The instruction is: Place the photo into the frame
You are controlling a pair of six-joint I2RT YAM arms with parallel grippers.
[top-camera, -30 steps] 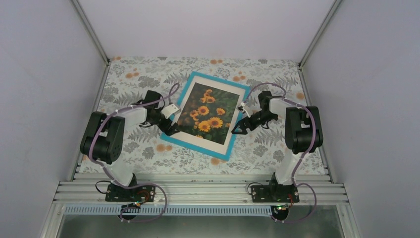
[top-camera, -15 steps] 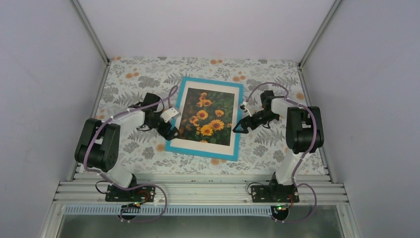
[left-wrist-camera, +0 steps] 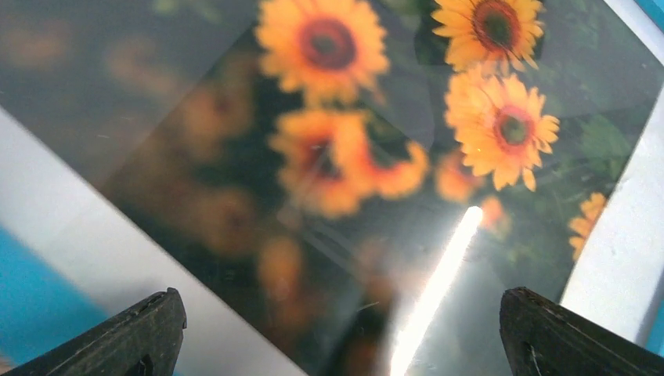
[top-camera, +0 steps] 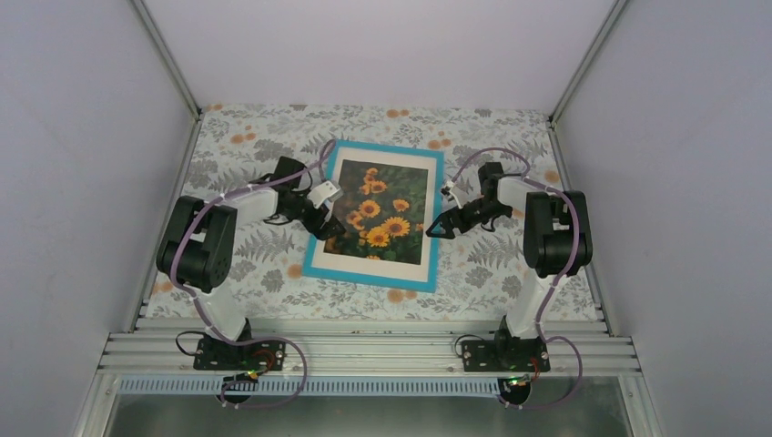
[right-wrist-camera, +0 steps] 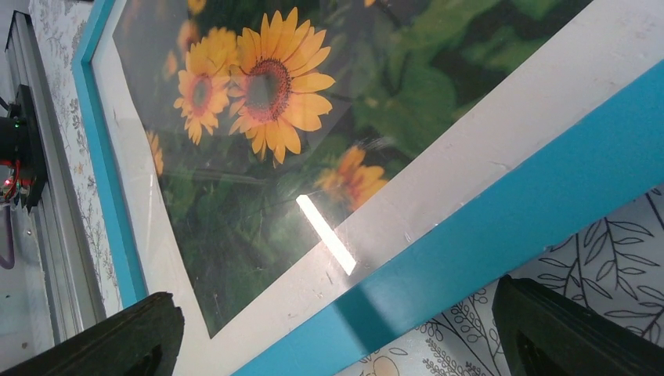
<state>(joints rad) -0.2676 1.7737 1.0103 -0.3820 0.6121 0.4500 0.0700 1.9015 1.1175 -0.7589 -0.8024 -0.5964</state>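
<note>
Top view: frame [top-camera: 364, 279] lies flat mid-table on floral cloth [top-camera: 264, 137], teal border up, long sides running near-to-far. Photo [top-camera: 378, 211] sits inside it, ringed by white mat [top-camera: 382, 267], so it looks seated already, prob. Left gripper [top-camera: 330, 229] is low over the frame's left side, right gripper [top-camera: 435, 230] at its right edge. One arm per side reads to me as flanking to square up or check the assembly, not to carry it. Left wrist view: jaws wide apart, nothing between the fingers [left-wrist-camera: 149, 329], poised over the print. Contact w/ its face: can't tell. Photo is glossy, orange-yellow sunflowers on dark green, w/ a strip-light glare across it; near part blurred. Right wrist view: jaws likewise spread, holding nothing, straddling the teal border & mat above the cloth. The border is thin, flat, even teal, no visible damage. The picture's face reflects the lamp here too.
</note>
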